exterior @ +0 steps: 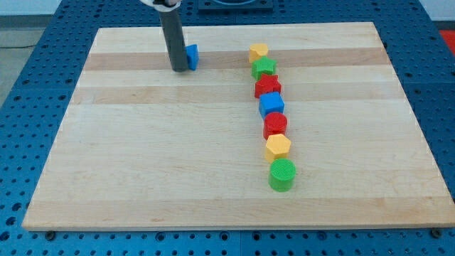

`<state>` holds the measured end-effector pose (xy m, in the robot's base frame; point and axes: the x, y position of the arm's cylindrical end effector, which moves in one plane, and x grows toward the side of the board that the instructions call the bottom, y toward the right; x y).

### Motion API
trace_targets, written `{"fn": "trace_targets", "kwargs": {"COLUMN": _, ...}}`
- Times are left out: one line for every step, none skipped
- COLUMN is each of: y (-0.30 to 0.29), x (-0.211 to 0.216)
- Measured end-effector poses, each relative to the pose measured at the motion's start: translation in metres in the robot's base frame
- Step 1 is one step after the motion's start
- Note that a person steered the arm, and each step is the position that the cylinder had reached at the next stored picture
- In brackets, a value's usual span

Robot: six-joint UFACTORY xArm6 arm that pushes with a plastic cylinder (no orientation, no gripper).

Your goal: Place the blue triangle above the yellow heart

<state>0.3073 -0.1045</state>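
The blue triangle (191,57) lies near the view's top, left of centre, partly hidden by my rod. My tip (179,70) rests on the board, touching the triangle's left side. The yellow heart (258,51) is at the top of a column of blocks, well to the right of the triangle and at about the same height in the view.
Below the yellow heart a column runs down: green star (264,68), red star (268,87), blue block (271,104), red block (275,125), yellow hexagon (278,146), green cylinder (282,174). The wooden board (142,156) lies on a blue perforated table.
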Motion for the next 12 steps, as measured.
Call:
{"fn": "trace_targets", "kwargs": {"y": 0.004, "x": -0.021}}
{"fn": "trace_targets", "kwargs": {"y": 0.004, "x": -0.039}}
{"fn": "trace_targets", "kwargs": {"y": 0.012, "x": -0.046}}
{"fn": "trace_targets", "kwargs": {"y": 0.017, "x": -0.054}}
{"fn": "trace_targets", "kwargs": {"y": 0.031, "x": -0.060}}
{"fn": "trace_targets", "kwargs": {"y": 0.032, "x": -0.076}}
{"fn": "trace_targets", "kwargs": {"y": 0.049, "x": -0.077}}
{"fn": "trace_targets", "kwargs": {"y": 0.071, "x": -0.077}}
{"fn": "trace_targets", "kwargs": {"y": 0.092, "x": -0.077}}
{"fn": "trace_targets", "kwargs": {"y": 0.102, "x": -0.078}}
{"fn": "trace_targets", "kwargs": {"y": 0.112, "x": -0.084}}
{"fn": "trace_targets", "kwargs": {"y": 0.134, "x": -0.084}}
